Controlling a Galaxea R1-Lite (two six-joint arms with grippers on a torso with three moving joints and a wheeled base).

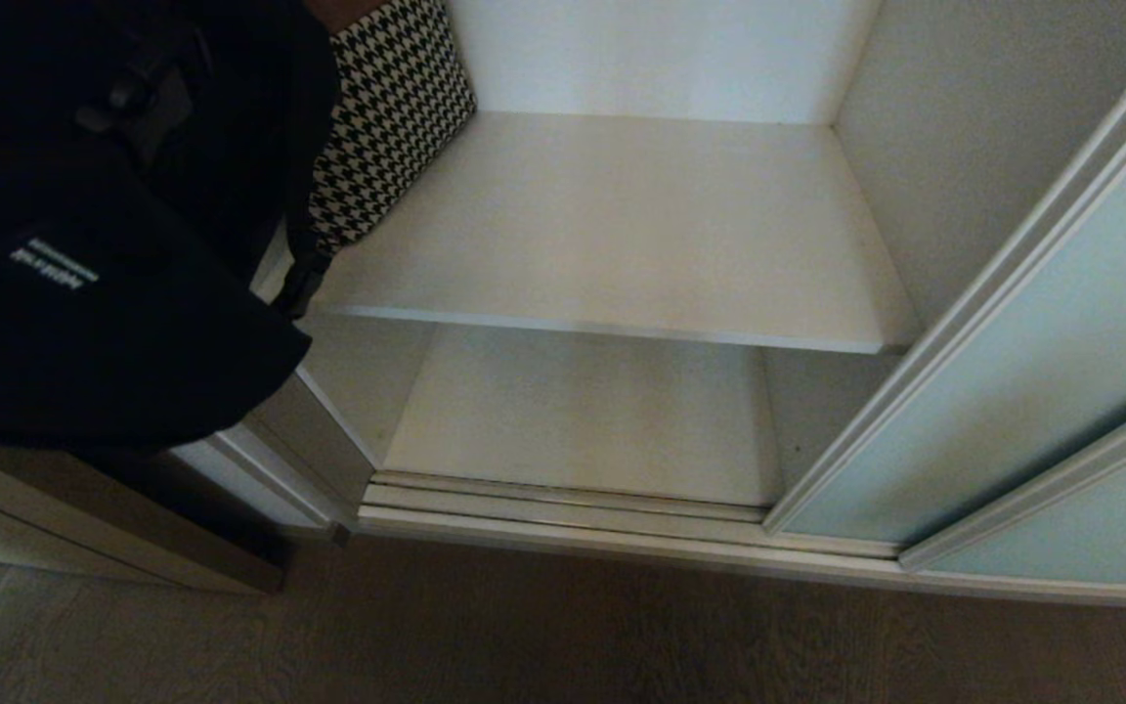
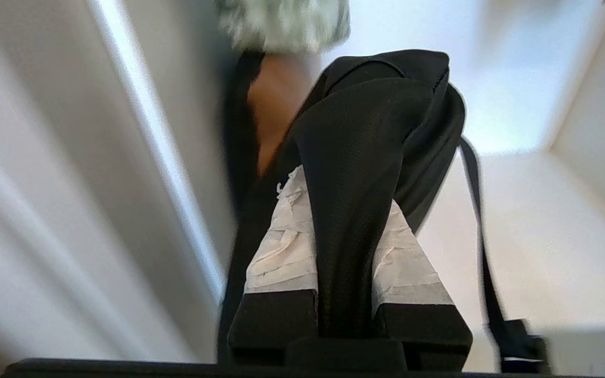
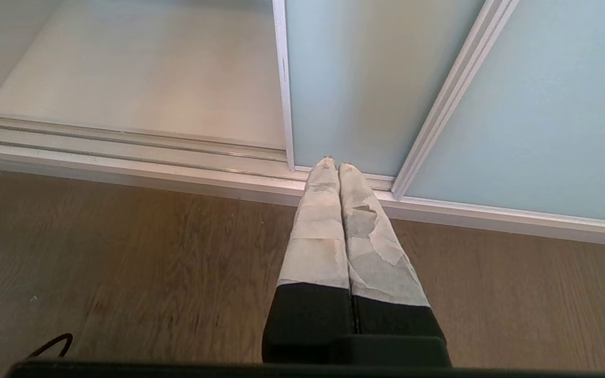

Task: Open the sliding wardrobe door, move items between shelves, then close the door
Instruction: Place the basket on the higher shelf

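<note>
Left wrist view: your left gripper (image 2: 347,231) pinched bag (image 2: 381,131) by strap fold, holding it up at left beside upper shelf (image 1: 622,225). Door (image 1: 1013,342) stood slid aside, giving access. Right gripper (image 3: 336,168) closed, empty, parked over floor (image 3: 124,262).

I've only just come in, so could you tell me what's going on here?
The wardrobe door is slid open. The left claw is shut on the strap of a black bag, holding it up at the left beside the upper shelf. The right claw is shut and empty, low above the floor by the door.
</note>
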